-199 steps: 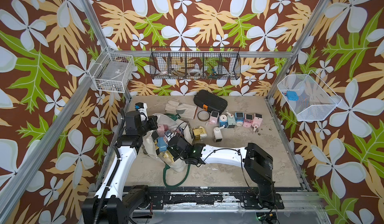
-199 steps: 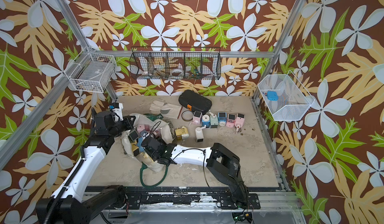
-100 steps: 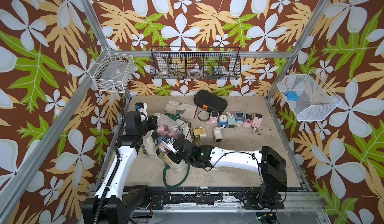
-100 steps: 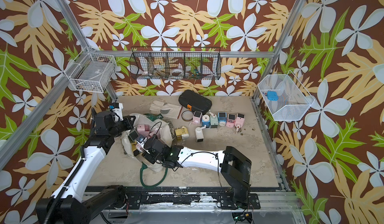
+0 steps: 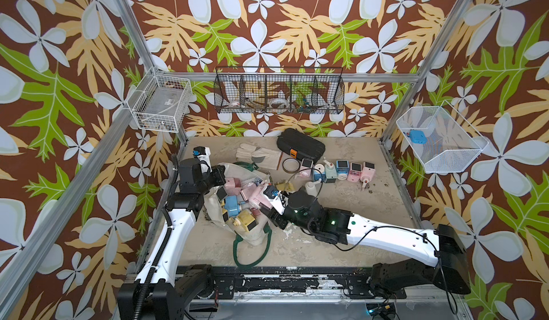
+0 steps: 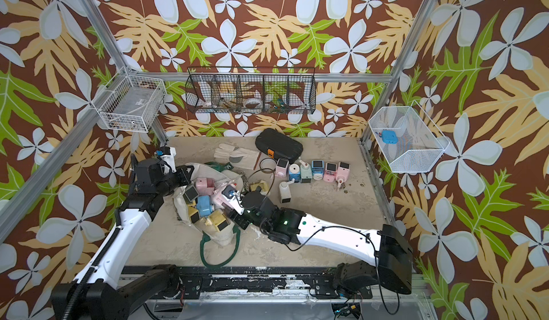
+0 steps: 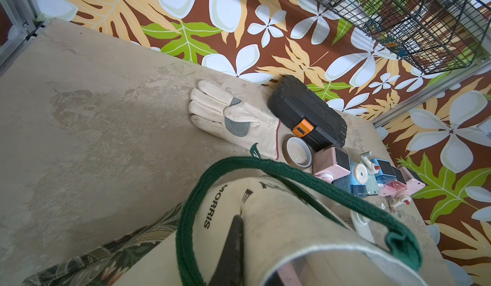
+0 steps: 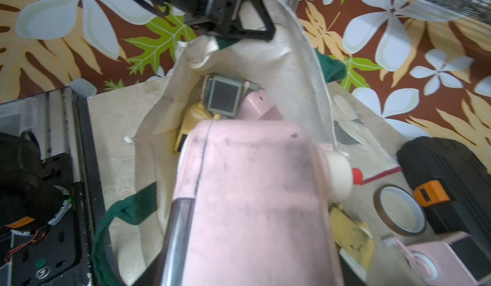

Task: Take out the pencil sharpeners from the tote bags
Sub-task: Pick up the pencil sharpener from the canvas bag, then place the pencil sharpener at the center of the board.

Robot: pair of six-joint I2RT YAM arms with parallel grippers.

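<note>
Left gripper (image 5: 219, 175) clenched on the tote (image 5: 254, 236) rim, holding the mouth open. Left in the tote, between the two grippers: at least six sharpeners (image 5: 232, 204), mixed colours. Right gripper (image 5: 264, 207) is grasping a pink one (image 8: 252, 191) at the tote mouth; can't tell if it's clear of the cloth. Its long axis runs roughly along the fingers, away from the wrist, with the crank knob (image 8: 337, 175) sticking out sideways. Row (image 5: 341, 170) already out, about eight, well beyond those jaws. Roughly half done, I'd say.

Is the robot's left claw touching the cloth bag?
Touching. The right wrist view shows the left gripper shut on the rim of the tote bag, holding it up; in the left wrist view a finger lies against the cloth.
</note>
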